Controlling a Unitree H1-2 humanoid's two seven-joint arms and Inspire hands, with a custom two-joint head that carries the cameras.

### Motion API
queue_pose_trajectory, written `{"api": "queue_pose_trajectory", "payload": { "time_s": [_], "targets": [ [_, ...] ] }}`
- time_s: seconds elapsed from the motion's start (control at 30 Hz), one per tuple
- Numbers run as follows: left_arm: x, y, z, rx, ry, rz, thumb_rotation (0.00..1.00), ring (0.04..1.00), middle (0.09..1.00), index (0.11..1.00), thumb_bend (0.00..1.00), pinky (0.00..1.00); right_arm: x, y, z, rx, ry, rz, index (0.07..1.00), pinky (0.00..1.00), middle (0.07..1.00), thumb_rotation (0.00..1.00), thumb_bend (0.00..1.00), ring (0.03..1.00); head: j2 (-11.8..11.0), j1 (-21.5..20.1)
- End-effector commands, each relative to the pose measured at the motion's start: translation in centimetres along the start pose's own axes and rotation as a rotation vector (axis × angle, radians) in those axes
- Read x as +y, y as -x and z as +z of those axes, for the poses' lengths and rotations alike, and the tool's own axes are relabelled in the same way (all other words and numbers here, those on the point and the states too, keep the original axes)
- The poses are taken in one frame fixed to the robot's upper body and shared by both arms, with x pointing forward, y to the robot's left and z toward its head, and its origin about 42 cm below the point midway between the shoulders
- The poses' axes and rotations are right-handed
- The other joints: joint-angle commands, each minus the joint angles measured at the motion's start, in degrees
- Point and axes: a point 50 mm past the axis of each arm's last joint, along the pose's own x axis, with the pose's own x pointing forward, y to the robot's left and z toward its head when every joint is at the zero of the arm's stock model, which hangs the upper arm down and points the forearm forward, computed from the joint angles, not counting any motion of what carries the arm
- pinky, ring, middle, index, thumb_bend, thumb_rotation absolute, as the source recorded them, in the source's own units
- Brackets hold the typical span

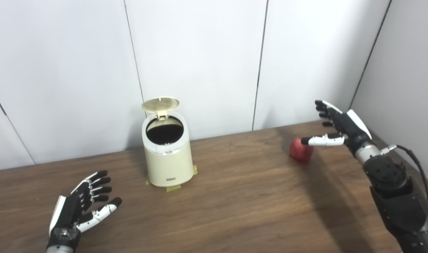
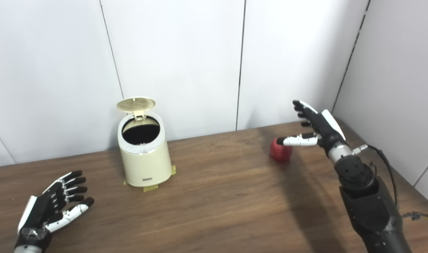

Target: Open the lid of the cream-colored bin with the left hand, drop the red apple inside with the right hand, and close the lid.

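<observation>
Nearest to the camera, the left hand (image 1: pixel 81 207) is seen low over the wooden counter (image 1: pixel 235 196), palm inward, with its fingers (image 1: pixel 100 182) spread apart and nothing held. It is placed in front of and to the left of the cream-colored bin (image 1: pixel 167 158), well apart from it. The lid (image 1: pixel 160 104) of the bin is already standing up at the back, so the dark inside is shown. Pieces of yellow tape (image 1: pixel 173 188) are seen at the foot of the bin.

The red apple (image 1: pixel 301 150) is resting on the counter, far to the right of the bin. The right hand (image 1: pixel 335 126) is raised just beside and above it, fingers spread; the thumb is stretched over the top of the apple, but no grip is made.

It is judged that the opening is done and the picking of the apple is now in hand. For the next move, the right hand should be lowered and closed around the apple, which then must be carried to the left over the open bin.
</observation>
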Motion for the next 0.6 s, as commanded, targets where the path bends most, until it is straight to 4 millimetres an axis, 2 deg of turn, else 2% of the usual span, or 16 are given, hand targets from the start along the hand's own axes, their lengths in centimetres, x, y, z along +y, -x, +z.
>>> {"api": "queue_pose_trajectory", "payload": {
  "time_s": [0.0,0.17,0.3,0.37,0.47,0.57],
  "targets": [
    [0.8,-1.3,2.2,-0.083,-0.033,0.007,0.13,0.725,0.790,0.829,0.66,0.68,-2.3,-0.7,1.5,-0.050,0.022,-0.029,0.930,0.86,0.946,0.27,0.90,0.934,0.08,-0.01],
    [0.8,-1.2,2.0,-0.082,-0.027,0.004,0.10,0.729,0.791,0.830,0.65,0.69,-2.3,-0.8,0.3,-0.017,0.032,-0.020,0.945,0.86,0.980,0.23,0.86,0.961,0.16,-0.15],
    [0.7,-1.1,2.0,-0.078,-0.023,-0.001,0.11,0.735,0.797,0.833,0.65,0.69,-2.0,-1.1,-0.3,0.010,0.068,-0.017,0.943,0.86,0.986,0.22,0.86,0.960,0.27,0.00],
    [0.7,-1.1,2.0,-0.079,-0.023,-0.006,0.11,0.732,0.798,0.833,0.65,0.69,-1.6,-1.1,-0.5,0.018,0.069,-0.019,0.939,0.87,0.988,0.18,0.84,0.970,0.27,0.00],
    [0.6,-1.0,2.1,-0.072,-0.020,-0.007,0.11,0.729,0.795,0.831,0.66,0.68,-1.2,-1.3,-1.1,0.027,0.080,-0.012,0.934,0.85,0.977,0.15,0.82,0.955,0.45,0.19],
    [0.5,-0.9,2.1,-0.068,-0.018,-0.009,0.11,0.734,0.798,0.832,0.66,0.68,-0.6,-1.5,-1.7,0.033,0.161,0.000,0.926,0.86,0.936,0.23,0.86,0.926,0.54,0.59]
  ]
}}
